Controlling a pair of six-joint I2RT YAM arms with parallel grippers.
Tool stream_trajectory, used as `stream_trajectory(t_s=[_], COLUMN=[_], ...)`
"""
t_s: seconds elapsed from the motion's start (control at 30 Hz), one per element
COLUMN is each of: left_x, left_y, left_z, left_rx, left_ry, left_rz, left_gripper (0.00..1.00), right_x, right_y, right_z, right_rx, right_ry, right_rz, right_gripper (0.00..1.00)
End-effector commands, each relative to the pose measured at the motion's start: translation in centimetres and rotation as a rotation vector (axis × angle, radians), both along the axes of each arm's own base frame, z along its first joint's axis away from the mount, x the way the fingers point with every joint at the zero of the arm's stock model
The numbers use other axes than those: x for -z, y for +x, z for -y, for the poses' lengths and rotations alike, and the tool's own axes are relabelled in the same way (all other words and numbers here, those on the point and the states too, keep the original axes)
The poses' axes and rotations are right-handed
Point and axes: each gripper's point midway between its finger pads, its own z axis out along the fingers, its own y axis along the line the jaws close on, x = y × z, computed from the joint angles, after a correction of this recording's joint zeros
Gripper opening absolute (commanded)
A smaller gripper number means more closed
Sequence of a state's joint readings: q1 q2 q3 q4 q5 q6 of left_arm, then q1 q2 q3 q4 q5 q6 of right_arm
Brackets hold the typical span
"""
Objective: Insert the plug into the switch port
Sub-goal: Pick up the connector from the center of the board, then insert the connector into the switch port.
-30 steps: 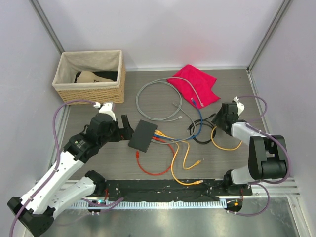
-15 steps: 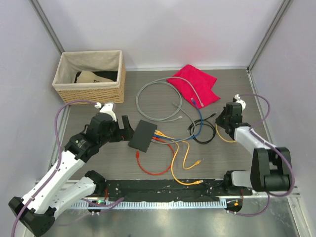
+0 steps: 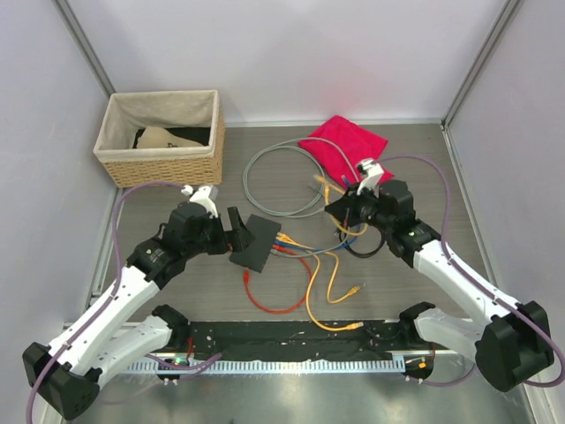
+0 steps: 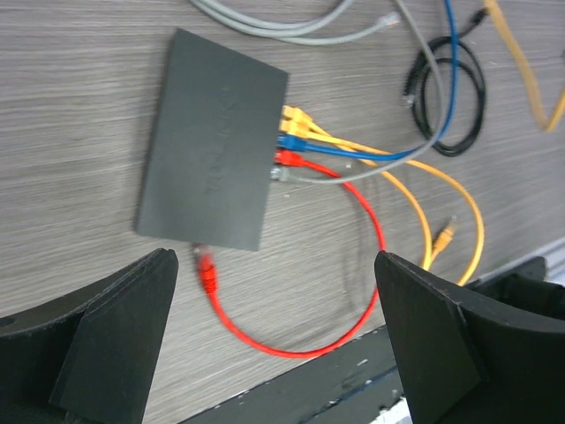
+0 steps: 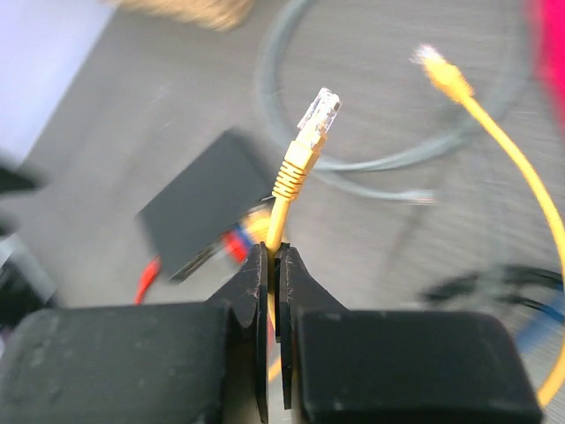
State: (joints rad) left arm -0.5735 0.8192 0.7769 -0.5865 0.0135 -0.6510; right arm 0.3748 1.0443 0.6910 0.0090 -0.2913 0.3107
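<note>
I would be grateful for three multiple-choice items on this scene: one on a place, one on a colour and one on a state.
1. The wicker basket stands: A at the far left; B at the near right; C in the middle.
2. The cable in the right hand is: A blue; B yellow; C grey.
3. The left hand by the switch is: A open; B shut on it; C shut and empty.
Answers: 1 A, it sits at the far left in the top view. 2 B, the right wrist view shows yellow cable pinched just behind its plug. 3 A, its fingers stand wide apart in the left wrist view.
</note>
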Motion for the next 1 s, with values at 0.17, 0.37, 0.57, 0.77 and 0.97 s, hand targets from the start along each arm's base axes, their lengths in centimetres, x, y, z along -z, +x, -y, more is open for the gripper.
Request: stream_trajectory(t_s=[0.17, 0.37, 0.57, 0.77, 0.97], left_x=[-1.6, -2.0, -0.8, 1.0, 1.2], left_y=[1.4, 2.7, 3.9, 4.3, 4.0], left_z=[4.7, 6.7, 7.6, 7.9, 8.5], left_rx=[0.061, 0.039, -0.019, -0.047, -0.029], left_ry=[-0.235, -0.34, -0.384, -0.36, -0.369], left_rz=[0.006, 0.011, -0.042, -0.096, -0.115], left_gripper=[1.0, 0.97, 0.88, 0.77, 0.57], right_x=[-0.9, 1.4, 2.9, 3.2, 3.7], right_y=[-7.4, -9.8, -10.7, -11.0, -11.1], right_z=[-10.3, -13.3, -14.7, -15.0, -15.3], right_rx=[-0.475, -0.595, -0.642, -0.655, -0.67], right_ry=[0.202, 0.237, 0.231, 0.241, 0.234], right_rz=[0.068, 0.03, 0.005, 0.008, -0.002], right_gripper=[0.01, 0.01, 0.01, 0.01, 0.01])
